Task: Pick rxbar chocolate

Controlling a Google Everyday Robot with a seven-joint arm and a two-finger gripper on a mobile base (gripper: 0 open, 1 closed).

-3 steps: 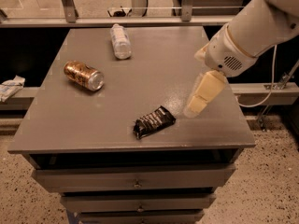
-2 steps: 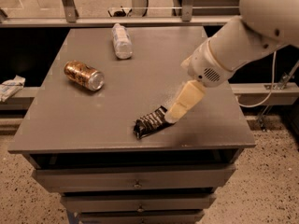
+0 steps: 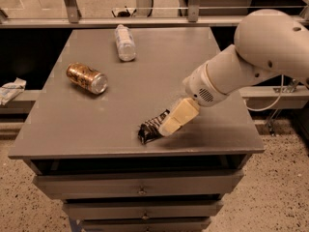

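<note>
The rxbar chocolate (image 3: 149,128) lies flat near the front edge of the grey tabletop (image 3: 96,124), a black glossy wrapper angled up to the right. My gripper (image 3: 170,124), cream-coloured at the end of a white arm coming from the right, is directly over the bar's right end and hides that part of it. The bar's left end shows past the gripper.
A brown-gold drink can (image 3: 87,78) lies on its side at the table's left. A clear plastic bottle (image 3: 125,42) lies at the back centre. Drawers run below the front edge. A crumpled white item (image 3: 10,91) sits on a ledge at the left.
My arm has swung left and down, and the gripper has gone from beside the bar's right end to over it. The bar, can and bottle have not moved.
</note>
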